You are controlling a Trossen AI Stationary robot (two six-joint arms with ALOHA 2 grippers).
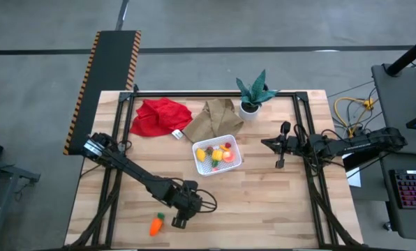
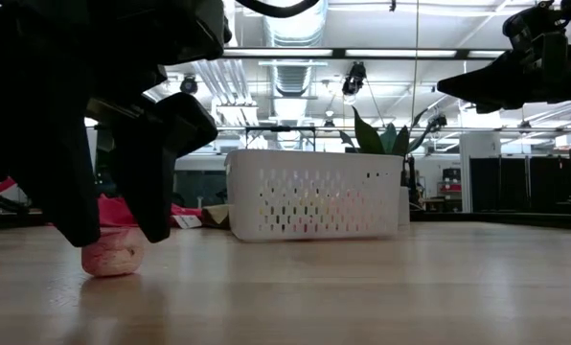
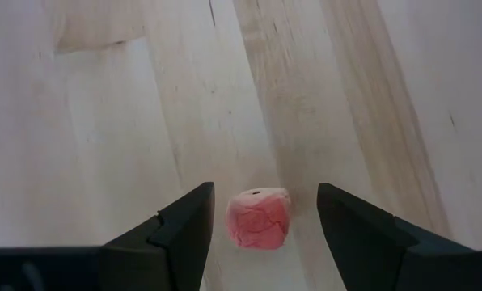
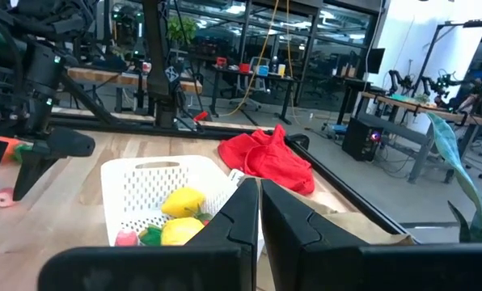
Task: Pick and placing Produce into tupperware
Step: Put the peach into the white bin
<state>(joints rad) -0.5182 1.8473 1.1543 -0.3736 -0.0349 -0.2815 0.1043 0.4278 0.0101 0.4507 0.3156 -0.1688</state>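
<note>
Pink berry (image 3: 258, 217), crinkled, unheld between open left gripper (image 3: 261, 234), right gripper (image 4: 260, 212) closed.

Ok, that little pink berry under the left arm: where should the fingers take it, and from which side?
Take the pink berry across its middle, coming straight down from above. It is a small rounded lump lying loose on the bare table with no stem or handle, so its two opposite flanks look like the best hold. The left gripper already straddles it, open, one finger on each side, apparently not yet touching.
</note>
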